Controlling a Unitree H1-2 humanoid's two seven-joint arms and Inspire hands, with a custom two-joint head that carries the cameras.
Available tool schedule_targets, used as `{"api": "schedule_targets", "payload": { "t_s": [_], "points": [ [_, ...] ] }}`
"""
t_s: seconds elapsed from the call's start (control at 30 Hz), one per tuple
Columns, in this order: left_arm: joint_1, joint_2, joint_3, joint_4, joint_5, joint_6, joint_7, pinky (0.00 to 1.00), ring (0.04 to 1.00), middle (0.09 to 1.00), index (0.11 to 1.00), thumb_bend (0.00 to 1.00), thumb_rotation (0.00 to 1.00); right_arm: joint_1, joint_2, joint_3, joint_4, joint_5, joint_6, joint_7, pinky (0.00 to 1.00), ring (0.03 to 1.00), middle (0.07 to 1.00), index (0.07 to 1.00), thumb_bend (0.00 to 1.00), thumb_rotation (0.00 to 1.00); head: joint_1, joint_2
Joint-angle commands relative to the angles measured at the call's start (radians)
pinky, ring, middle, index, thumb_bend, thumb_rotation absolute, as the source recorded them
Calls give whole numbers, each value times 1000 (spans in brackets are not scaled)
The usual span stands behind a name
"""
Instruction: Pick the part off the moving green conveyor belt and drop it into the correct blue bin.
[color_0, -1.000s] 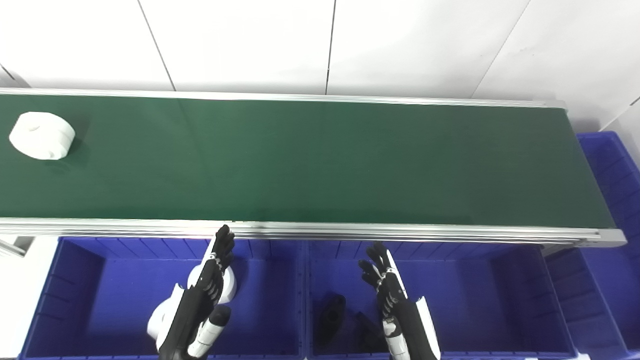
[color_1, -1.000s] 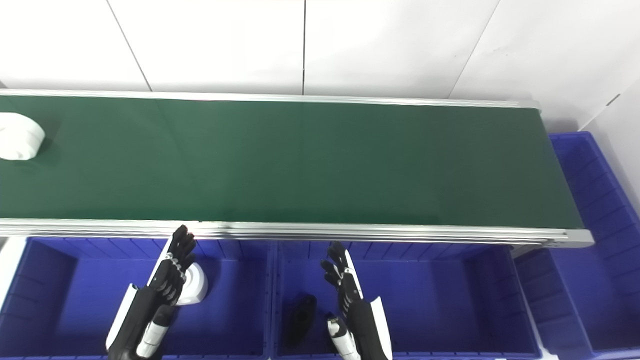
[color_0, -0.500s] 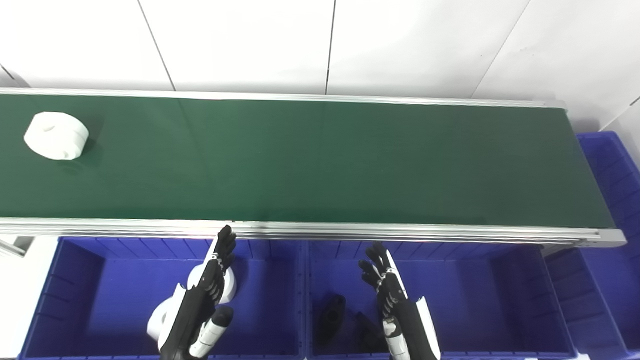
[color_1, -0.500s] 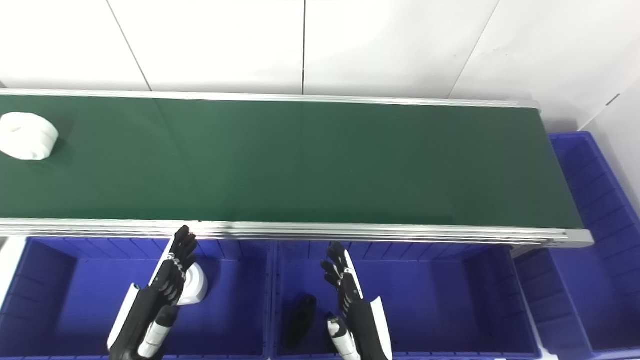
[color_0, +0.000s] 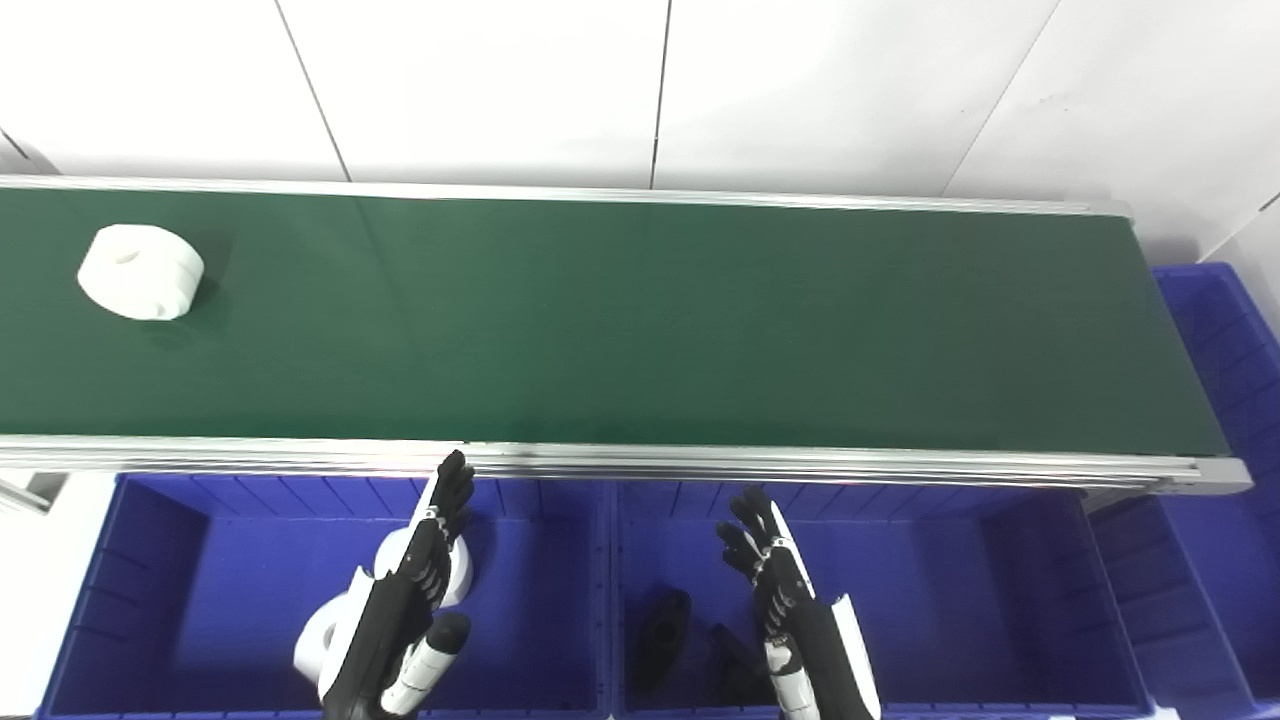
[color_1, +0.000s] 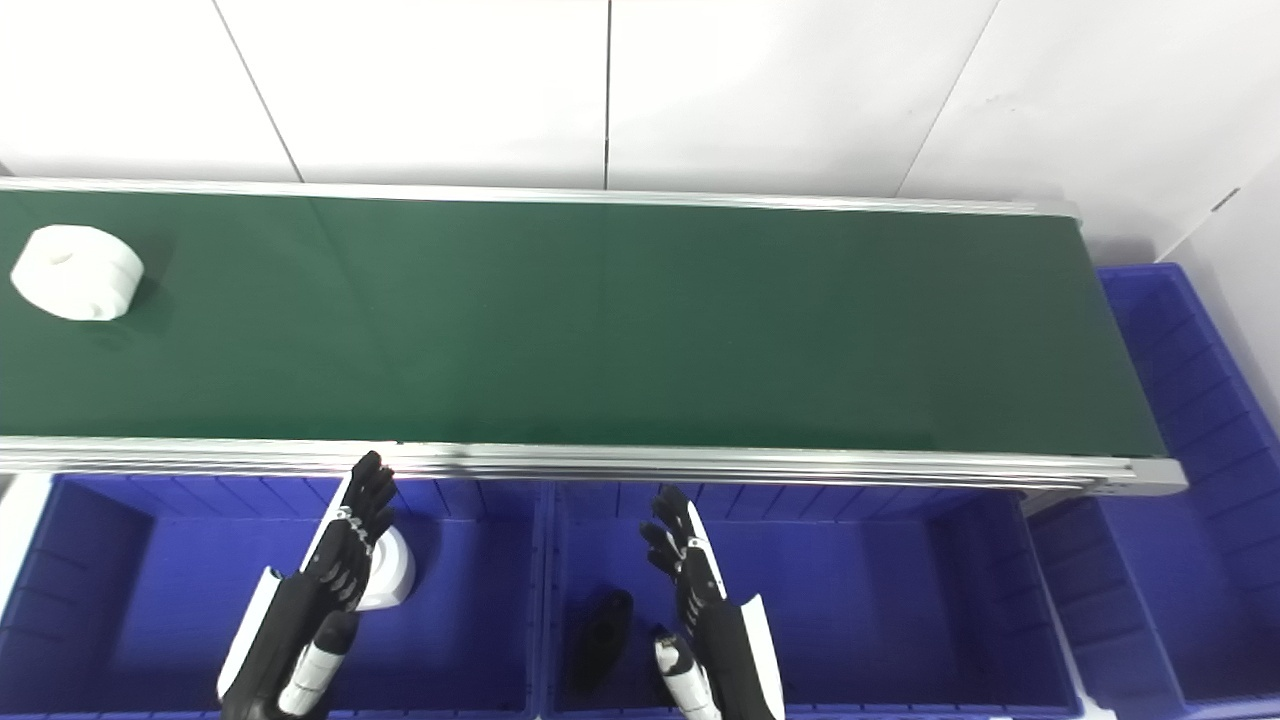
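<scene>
A white round part (color_0: 141, 271) lies on the green conveyor belt (color_0: 620, 320) at its far left; it also shows in the right eye view (color_1: 77, 272). My left hand (color_0: 415, 580) is open and empty, fingers straight, above the left blue bin (color_0: 180, 590) just below the belt's near rail. My right hand (color_0: 775, 580) is open and empty above the middle blue bin (color_0: 960, 600). Both hands are far from the part.
The left bin holds white round parts (color_0: 455, 570), partly hidden by my left hand. The middle bin holds dark parts (color_0: 662, 625). Another blue bin (color_0: 1225, 340) stands past the belt's right end. A white tiled wall (color_0: 640, 90) is behind the belt.
The white part has moved to the right along the belt. Both hands have stayed almost still.
</scene>
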Motion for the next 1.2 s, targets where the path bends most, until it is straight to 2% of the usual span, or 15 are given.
{"api": "schedule_targets", "payload": {
  "t_s": [0.0,0.13,0.27,0.33,0.4,0.53,0.57,0.6,0.63,0.67,0.7,0.73,0.87,1.07,1.17],
  "points": [
    [9,0,-4,-22,1,-34,5,1000,1000,999,1000,794,899,13,4,5,-21,-1,-27,4,904,915,957,983,914,1000,1,0],
    [9,-1,-4,-18,-1,-37,6,1000,1000,996,1000,794,894,12,3,4,-17,-2,-29,4,907,916,959,987,912,1000,2,-4],
    [11,-5,-4,-5,21,-49,14,1000,1000,995,1000,792,900,9,-2,3,-3,8,-31,8,913,923,967,999,915,1000,27,-32],
    [12,-7,-6,9,38,-59,18,1000,1000,994,1000,792,915,5,-5,0,12,9,-39,6,914,920,967,1000,925,1000,56,-62],
    [10,-12,-9,36,47,-83,20,1000,999,992,1000,790,914,0,-11,-5,34,18,-58,6,918,919,970,1000,924,1000,103,-109],
    [0,-22,-23,94,46,-122,21,1000,1000,997,1000,796,883,-13,-30,-19,76,34,-81,3,919,923,976,1000,917,1000,174,-174],
    [-2,-25,-25,105,49,-131,24,992,1000,994,1000,796,875,-15,-34,-21,82,40,-83,3,920,923,979,1000,915,1000,180,-178],
    [-7,-32,-28,125,55,-146,28,975,995,989,1000,799,865,-20,-42,-24,92,49,-84,6,926,927,986,1000,909,1000,223,-209],
    [-11,-37,-30,139,58,-157,31,967,991,986,1000,801,861,-24,-48,-26,98,56,-84,8,929,929,990,1000,907,1000,228,-213],
    [-13,-44,-30,159,78,-173,44,960,988,983,1000,802,857,-31,-57,-28,108,68,-85,11,931,932,993,1000,905,1000,262,-238],
    [-15,-50,-30,173,92,-184,53,917,964,965,1000,805,857,-36,-63,-30,115,76,-85,13,934,940,998,1000,894,1000,262,-238],
    [-18,-53,-31,187,99,-194,59,901,955,959,1000,806,857,-41,-68,-32,123,93,-85,18,936,943,999,1000,890,1000,288,-258],
    [-24,-57,-35,220,152,-211,95,846,910,928,1000,781,860,-54,-77,-42,136,149,-86,36,973,961,1000,1000,915,1000,319,-288],
    [-45,-42,-52,250,90,-212,82,859,923,933,1000,770,834,-67,-64,-52,146,189,-85,60,1000,992,1000,1000,958,1000,346,-334],
    [-50,-32,-48,255,101,-212,86,789,907,926,1000,781,850,-74,-54,-53,155,197,-85,72,1000,999,1000,1000,944,1000,358,-353]
  ]
}}
